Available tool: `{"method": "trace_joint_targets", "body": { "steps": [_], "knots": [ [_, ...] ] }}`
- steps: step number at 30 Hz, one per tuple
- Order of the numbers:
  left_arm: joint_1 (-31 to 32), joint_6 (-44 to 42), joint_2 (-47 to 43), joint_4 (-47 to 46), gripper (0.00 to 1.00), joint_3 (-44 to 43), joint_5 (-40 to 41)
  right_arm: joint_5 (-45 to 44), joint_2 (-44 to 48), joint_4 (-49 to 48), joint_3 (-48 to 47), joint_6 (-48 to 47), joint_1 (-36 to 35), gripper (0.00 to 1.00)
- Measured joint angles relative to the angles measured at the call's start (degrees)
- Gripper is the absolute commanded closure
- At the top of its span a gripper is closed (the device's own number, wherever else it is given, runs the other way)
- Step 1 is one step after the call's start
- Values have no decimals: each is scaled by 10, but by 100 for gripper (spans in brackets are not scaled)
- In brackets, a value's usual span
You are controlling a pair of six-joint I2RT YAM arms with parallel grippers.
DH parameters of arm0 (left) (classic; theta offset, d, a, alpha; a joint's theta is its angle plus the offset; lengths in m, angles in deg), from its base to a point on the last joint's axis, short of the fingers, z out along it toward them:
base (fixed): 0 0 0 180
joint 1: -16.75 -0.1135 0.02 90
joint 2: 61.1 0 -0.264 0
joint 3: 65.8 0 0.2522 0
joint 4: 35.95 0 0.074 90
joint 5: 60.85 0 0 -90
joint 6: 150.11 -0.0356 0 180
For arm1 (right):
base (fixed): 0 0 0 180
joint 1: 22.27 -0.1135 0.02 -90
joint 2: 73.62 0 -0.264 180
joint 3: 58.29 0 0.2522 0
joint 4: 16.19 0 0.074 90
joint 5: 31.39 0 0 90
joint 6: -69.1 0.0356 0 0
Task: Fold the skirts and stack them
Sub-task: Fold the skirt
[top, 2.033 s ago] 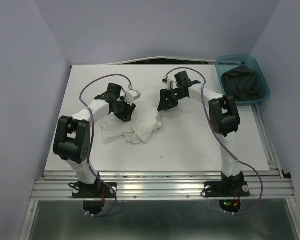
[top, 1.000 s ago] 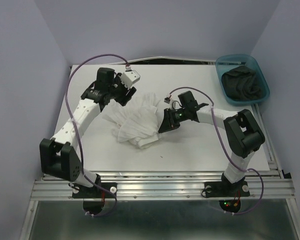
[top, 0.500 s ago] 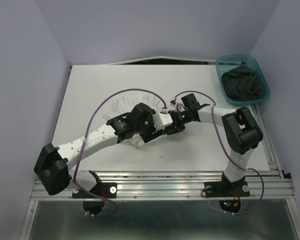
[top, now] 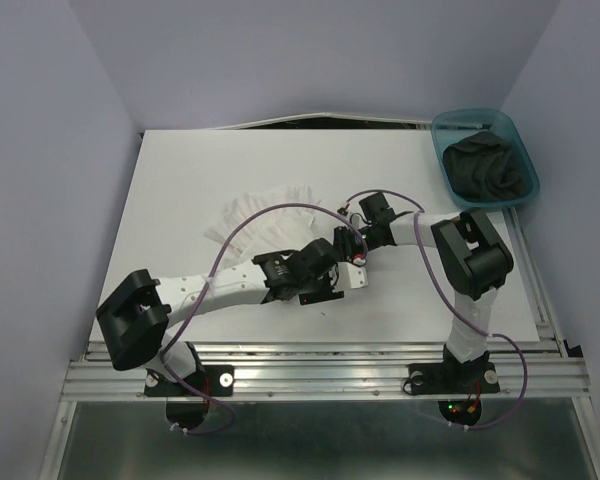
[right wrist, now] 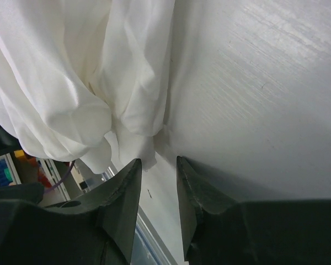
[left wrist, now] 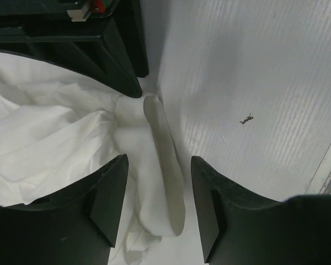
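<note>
**White table with two arms met at the white skirt**

White table (top: 180, 180) is enclosed by pale lilac walls on three sides. Near its middle the white skirt (top: 265, 215) is spread, with its pleats fanned toward the far left and its near right edge bunched up. Both arms are bent in to that bunched edge, so that the two grippers are brought close together there.

The left gripper (left wrist: 159, 165) is seen half open. Its fingers (left wrist: 107, 204) are set on either side of a raised fold of the white cloth, but a gap is left on both sides and the fold is not pinched.

The right gripper (right wrist: 158, 161) is opened only a little. A corner of the cloth is found just ahead of its tips, and only bare table is seen in the narrow gap, so nothing is held.

The black skirt (top: 490, 168) is kept crumpled inside the teal bin (top: 470, 113) at the far right corner, well apart from the white one. A small dark speck (left wrist: 246, 118) is seen on the table beside the left gripper.
</note>
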Motion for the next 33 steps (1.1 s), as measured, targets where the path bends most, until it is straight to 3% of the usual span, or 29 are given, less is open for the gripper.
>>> {"method": "trace_joint_targets", "body": {
  "steps": [4,11,18,22,26,33],
  "knots": [
    [2,-11,23,-1,36,6,16,9,-1,-4,0,5,0,54],
    [2,-17,49,-17,39,27,64,26,-8,-10,-3,9,0,53],
    [2,-21,58,-36,54,44,93,28,-12,-17,-3,10,0,61],
    [1,-21,58,-40,80,44,101,24,-14,-18,-3,9,0,72],
    [-3,-21,57,-44,97,44,103,19,-18,-19,-3,8,0,79],
    [-11,-22,57,-43,100,40,96,17,-19,-20,-3,7,-2,82]
  ]
}}
